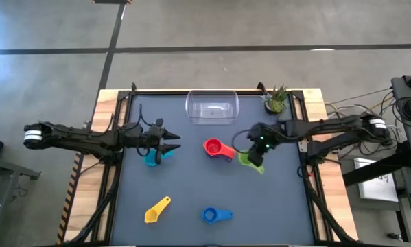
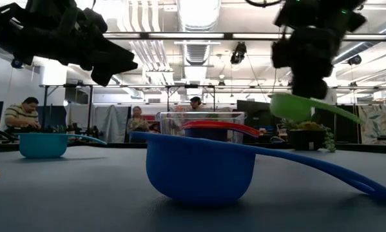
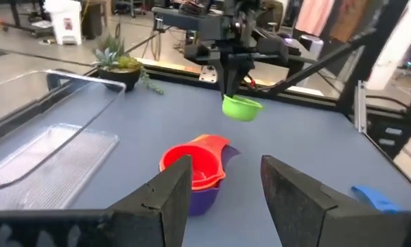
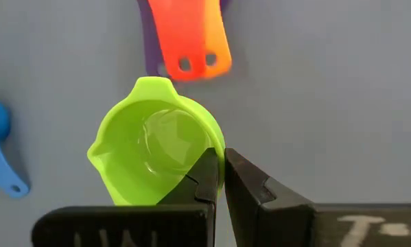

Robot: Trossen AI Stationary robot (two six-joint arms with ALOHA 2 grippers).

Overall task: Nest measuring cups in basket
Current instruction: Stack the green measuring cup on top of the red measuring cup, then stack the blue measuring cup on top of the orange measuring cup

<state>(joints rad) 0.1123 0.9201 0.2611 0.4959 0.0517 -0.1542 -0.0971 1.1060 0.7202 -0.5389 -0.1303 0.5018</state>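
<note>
My right gripper (image 4: 220,165) is shut on the green measuring cup (image 4: 154,154), which hangs above the table beside a nested stack of red, orange and purple cups (image 1: 215,147). My left gripper (image 3: 226,180) is open. It hovers over the table's left half, pointing at the stack (image 3: 195,171), with the teal cup (image 1: 152,159) on the table just below it. The yellow cup (image 1: 157,210) and the blue cup (image 1: 215,215) sit upright near the near edge. The clear basket (image 1: 212,106) stands at the far edge. My right gripper pinches the green cup's rim (image 4: 215,147) from above, one finger inside the bowl and one outside the wall. The cup is lifted clear of the table (image 2: 296,106) and stays about level, mouth up, with its handle (image 2: 337,113) sticking out sideways.
A small potted plant (image 1: 277,101) stands at the far right corner, next to the basket. Black rails (image 1: 116,165) run along the mat's sides. Bare mat (image 1: 274,206) lies between the cups. People sit in the room beyond the table (image 2: 22,116).
</note>
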